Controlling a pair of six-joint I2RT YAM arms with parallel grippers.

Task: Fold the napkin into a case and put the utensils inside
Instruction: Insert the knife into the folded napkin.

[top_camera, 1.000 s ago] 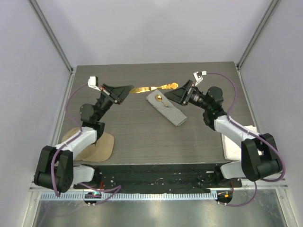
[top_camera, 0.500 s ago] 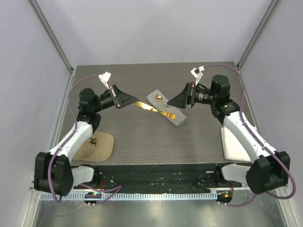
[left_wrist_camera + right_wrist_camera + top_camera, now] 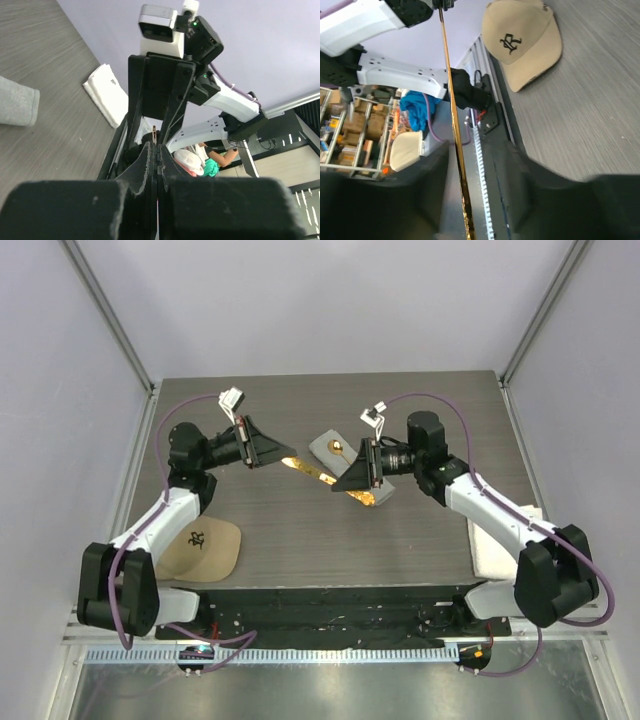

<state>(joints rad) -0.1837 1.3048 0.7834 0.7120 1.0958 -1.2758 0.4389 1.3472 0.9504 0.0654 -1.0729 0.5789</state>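
The napkin, folded into a narrow grey case (image 3: 334, 446), lies at mid table with a gold spoon (image 3: 340, 449) on its far end. My left gripper (image 3: 284, 455) is shut on one end of a long flat gold utensil (image 3: 318, 474) and holds it above the table, pointing at the case. In the left wrist view my fingers (image 3: 156, 148) pinch its thin edge (image 3: 154, 134). My right gripper (image 3: 347, 481) is open, with its jaws on either side of the utensil's other end. In the right wrist view (image 3: 477, 160) the gold strip (image 3: 451, 100) runs edge-on between them.
A tan cap (image 3: 202, 546) with a black emblem lies at the front left, also in the right wrist view (image 3: 525, 40). A thick white towel (image 3: 492, 545) lies at the front right under the right arm, and in the left wrist view (image 3: 107, 93).
My left gripper has carried the gold utensil from the back of the table down toward the case. My right gripper has swung left and now straddles its free end.
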